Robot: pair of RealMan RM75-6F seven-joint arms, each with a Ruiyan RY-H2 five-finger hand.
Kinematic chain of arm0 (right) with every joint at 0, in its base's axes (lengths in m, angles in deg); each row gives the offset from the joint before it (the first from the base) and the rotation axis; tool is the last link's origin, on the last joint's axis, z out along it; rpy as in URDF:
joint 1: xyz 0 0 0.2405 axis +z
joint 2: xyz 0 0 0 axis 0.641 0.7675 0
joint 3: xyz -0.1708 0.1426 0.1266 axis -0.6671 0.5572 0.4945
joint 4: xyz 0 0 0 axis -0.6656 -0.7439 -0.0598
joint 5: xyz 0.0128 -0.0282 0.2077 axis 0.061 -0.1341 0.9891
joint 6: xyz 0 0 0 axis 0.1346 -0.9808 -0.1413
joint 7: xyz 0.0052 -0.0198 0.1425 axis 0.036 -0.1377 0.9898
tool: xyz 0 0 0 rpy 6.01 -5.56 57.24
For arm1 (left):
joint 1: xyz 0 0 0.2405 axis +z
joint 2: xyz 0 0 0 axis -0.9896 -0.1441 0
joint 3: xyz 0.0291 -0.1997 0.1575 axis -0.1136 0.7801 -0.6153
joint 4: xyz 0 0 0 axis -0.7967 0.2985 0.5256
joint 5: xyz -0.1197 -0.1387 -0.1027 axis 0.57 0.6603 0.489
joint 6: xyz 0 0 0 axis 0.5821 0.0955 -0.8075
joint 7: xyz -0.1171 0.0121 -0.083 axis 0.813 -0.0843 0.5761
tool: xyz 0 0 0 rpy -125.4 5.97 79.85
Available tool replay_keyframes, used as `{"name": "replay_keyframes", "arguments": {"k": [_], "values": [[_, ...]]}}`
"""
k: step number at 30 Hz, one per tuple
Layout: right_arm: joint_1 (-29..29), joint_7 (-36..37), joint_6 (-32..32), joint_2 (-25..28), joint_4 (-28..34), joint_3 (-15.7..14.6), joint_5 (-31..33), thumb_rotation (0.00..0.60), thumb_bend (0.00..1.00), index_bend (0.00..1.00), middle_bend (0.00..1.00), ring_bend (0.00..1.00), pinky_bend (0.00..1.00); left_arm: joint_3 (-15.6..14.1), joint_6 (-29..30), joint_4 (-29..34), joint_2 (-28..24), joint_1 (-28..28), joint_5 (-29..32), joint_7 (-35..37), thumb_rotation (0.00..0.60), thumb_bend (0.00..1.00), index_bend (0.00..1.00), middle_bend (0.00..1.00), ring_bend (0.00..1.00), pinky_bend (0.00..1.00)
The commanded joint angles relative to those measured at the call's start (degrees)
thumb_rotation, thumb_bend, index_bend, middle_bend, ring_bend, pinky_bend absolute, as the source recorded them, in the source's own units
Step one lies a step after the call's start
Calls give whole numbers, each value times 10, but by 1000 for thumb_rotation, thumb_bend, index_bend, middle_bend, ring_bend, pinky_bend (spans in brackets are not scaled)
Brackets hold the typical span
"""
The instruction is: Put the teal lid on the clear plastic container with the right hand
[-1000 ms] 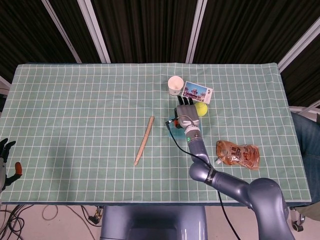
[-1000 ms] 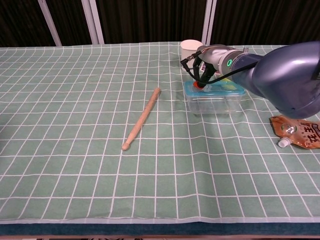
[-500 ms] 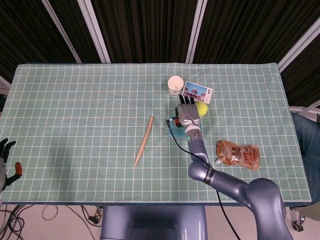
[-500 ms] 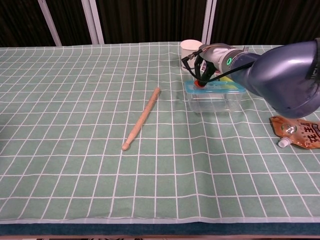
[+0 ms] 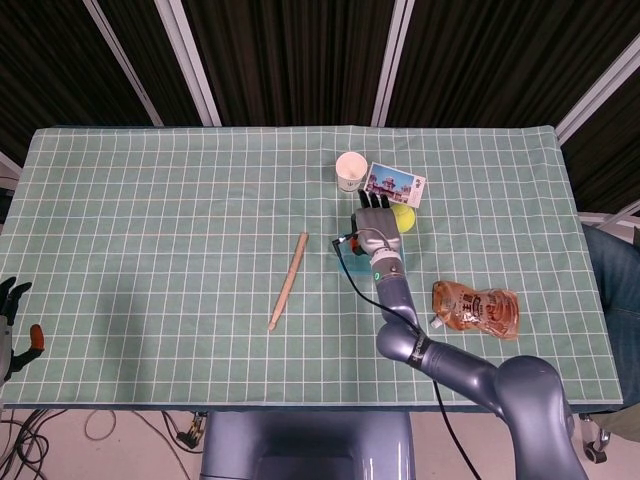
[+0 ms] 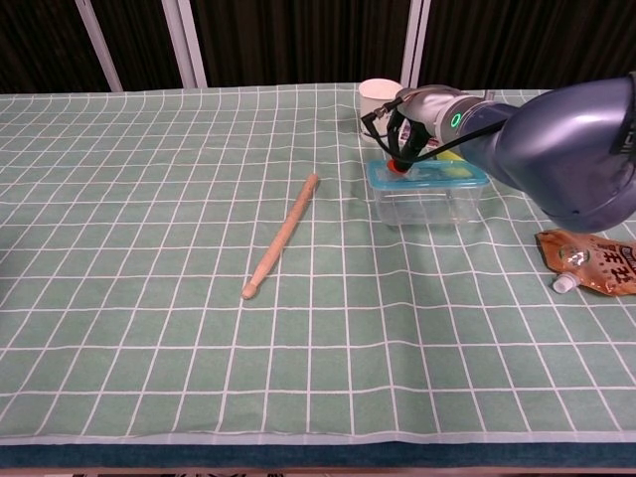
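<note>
Little has shifted over the last second: the right hand point(image 6: 415, 124) has edged slightly back and up over the lid point(image 6: 427, 175), which already sits on the container point(image 6: 425, 202) on the counter point(image 6: 149, 248), near the white cup point(image 6: 378, 96).

From the head view the right hand point(image 5: 374, 222) lies flat over the box with fingers stretched forward; whether it presses the lid or only hovers, I cannot tell, and its grip is hidden. It seems to hold nothing. The left hand point(image 5: 12, 318) hangs off the counter edge, fingers apart, empty.

Risks, as I judge them: the lid may rest unevenly, so a push on one side could tip it or slide the light box toward the cup. Lifting away with a finger caught on the rim could drag the lid off.

Print on the card point(image 5: 396, 184) and pouch point(image 5: 477, 309) is too small to read.
</note>
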Motion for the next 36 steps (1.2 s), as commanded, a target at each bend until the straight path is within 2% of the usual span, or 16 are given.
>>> {"name": "replay_keyframes", "arguments": {"k": [1,36], "values": [[-1,19,-12,-3,-2,7,-17,600,642,717,44,0,0,0,0,0,0,0,0,0,600,568,114,0,0,0],[-21,85,-28,-29,-21,12,-89,600,641,716,44,0,0,0,-1,0,0,0,1,-1,600,568,115,0,0,0]]}}
